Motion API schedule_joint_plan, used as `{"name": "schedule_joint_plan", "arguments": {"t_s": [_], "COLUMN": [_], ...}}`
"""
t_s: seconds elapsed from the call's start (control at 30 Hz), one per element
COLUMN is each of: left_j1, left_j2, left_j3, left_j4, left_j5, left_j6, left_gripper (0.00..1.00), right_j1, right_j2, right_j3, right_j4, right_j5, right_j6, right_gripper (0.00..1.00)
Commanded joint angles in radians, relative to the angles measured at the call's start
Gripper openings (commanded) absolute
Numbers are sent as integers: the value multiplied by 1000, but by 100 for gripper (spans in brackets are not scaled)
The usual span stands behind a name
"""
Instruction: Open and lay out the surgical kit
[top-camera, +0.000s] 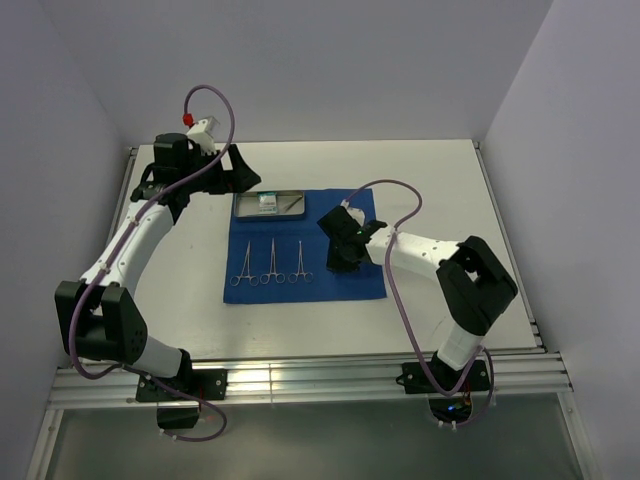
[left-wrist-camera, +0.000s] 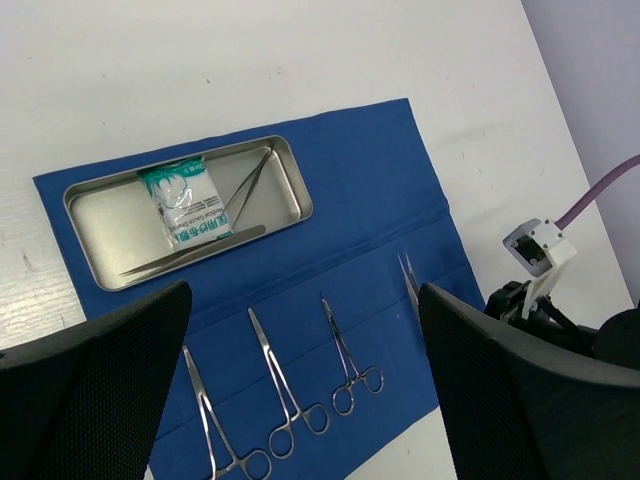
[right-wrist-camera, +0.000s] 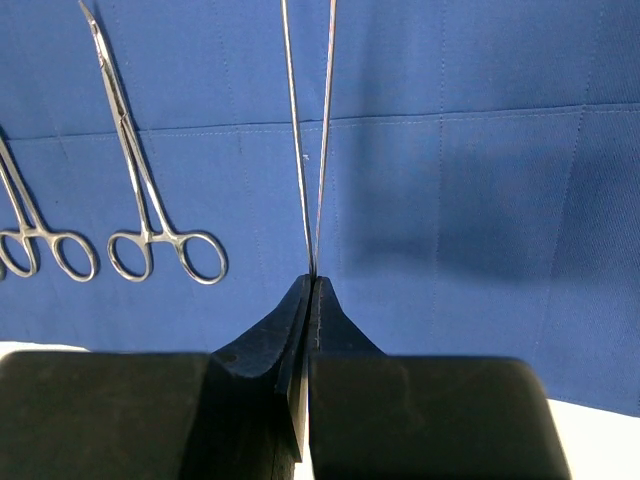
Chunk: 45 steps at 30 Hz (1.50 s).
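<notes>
Clamping tweezers (right-wrist-camera: 300, 160) in right hand (right-wrist-camera: 312, 290), long axis straight ahead, tips away over blue cloth (right-wrist-camera: 480, 180); left hand (left-wrist-camera: 305, 300) spread wide

Between the wide-spread jaws, three ring-handled clamps (left-wrist-camera: 268, 355) lie in a row on the blue cloth (left-wrist-camera: 370, 170). Beyond the jaws sits the steel tray (left-wrist-camera: 100, 215), holding a white-green packet (left-wrist-camera: 187, 203) and two slim instruments (left-wrist-camera: 248, 185). Tips of tweezers (left-wrist-camera: 408, 275) show just inside the jaw on the right of the view.

Pale grey walls (top-camera: 300, 70) are enclosing the white surface (top-camera: 440, 180) on three sides. A metal rail (top-camera: 320, 382) is running along its near edge under soft, even light.
</notes>
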Motion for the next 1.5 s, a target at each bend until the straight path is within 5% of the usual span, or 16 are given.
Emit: {"name": "schedule_joint_plan", "arguments": {"t_s": [0.0, 0.5, 1.47], "left_j1": [10, 16, 16], "left_j2": [-32, -8, 28], "left_j3": [0, 28, 60], "left_j4": [27, -2, -22], "left_j5": [17, 81, 114], "left_j6": [11, 60, 53], "left_gripper": [99, 99, 99], "right_j1": [13, -139, -211], "right_j2": [5, -287, -152], "right_j3": [1, -255, -217], "right_j4": [37, 74, 117], "right_j5": [44, 3, 12], "right_j6": [-17, -277, -303], "right_gripper": [0, 0, 0]}}
